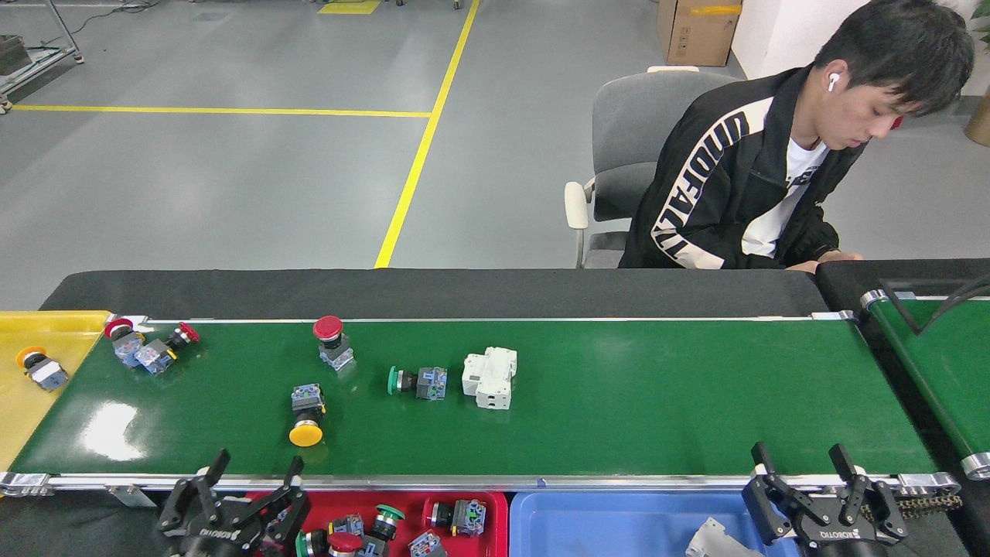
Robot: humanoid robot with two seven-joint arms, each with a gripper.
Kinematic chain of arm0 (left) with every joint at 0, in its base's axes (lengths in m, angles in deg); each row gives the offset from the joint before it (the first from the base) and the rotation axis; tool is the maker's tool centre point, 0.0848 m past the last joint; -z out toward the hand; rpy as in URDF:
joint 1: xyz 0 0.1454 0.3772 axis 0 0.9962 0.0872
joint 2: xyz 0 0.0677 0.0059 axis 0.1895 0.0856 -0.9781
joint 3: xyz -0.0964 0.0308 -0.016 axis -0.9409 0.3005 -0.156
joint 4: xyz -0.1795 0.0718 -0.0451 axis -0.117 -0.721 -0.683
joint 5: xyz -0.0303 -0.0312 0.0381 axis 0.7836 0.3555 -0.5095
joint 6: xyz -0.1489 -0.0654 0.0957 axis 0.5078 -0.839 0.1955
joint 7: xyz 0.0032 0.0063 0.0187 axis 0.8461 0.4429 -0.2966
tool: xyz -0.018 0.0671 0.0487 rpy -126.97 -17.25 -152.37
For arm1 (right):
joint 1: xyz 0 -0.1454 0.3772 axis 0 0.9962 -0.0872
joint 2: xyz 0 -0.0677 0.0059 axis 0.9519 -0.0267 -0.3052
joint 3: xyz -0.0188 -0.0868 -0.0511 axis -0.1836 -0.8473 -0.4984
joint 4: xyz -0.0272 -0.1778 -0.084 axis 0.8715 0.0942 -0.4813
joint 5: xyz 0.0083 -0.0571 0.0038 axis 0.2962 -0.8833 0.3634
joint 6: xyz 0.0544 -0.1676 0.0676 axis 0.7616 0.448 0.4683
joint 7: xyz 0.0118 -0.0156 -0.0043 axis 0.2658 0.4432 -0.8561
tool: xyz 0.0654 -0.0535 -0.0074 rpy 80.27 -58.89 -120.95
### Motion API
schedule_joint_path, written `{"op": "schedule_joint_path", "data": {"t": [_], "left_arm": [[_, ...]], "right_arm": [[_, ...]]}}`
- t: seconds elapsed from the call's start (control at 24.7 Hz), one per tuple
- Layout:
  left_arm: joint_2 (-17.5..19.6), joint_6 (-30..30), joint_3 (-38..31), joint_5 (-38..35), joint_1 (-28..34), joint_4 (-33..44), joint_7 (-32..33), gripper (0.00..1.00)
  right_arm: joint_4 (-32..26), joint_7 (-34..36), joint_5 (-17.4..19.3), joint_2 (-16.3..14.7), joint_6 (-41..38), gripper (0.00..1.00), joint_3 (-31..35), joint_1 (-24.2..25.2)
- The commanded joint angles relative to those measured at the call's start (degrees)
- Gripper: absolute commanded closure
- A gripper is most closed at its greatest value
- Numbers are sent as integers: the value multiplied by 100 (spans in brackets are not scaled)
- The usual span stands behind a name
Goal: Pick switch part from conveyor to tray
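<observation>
left gripper [251, 480] open, empty; yellow-capped switch [307, 416] just beyond on conveyor [657, 402] | right gripper [804, 470] open, far right

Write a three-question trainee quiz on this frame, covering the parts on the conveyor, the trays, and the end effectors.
1. True or false: the white circuit breaker lies on the conveyor, to the right of the green push-button switch.
2. Multiple choice: the left end effector hovers over which tray? A) yellow tray B) red tray C) blue tray
3. Fill in: the switch lying nearest the conveyor's near rail has a ____ cap.

Key
1. True.
2. B. It hangs open at the red tray's left end; the right end effector, also open, is by the blue tray.
3. Yellow: the yellow push-button switch.
</observation>
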Motion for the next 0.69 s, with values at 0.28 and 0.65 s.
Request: {"op": "schedule_joint_path", "data": {"t": [0.28, 0.65], "left_arm": [[577, -445, 93, -236, -1761, -2178, -14, 11], [1122, -58, 85, 159, -2289, -3294, -84, 92]], "right_arm": [[-74, 53, -13, -17, -10, 4, -172, -23], [-74, 53, -13, -9, -10, 4, -207, -40]]}}
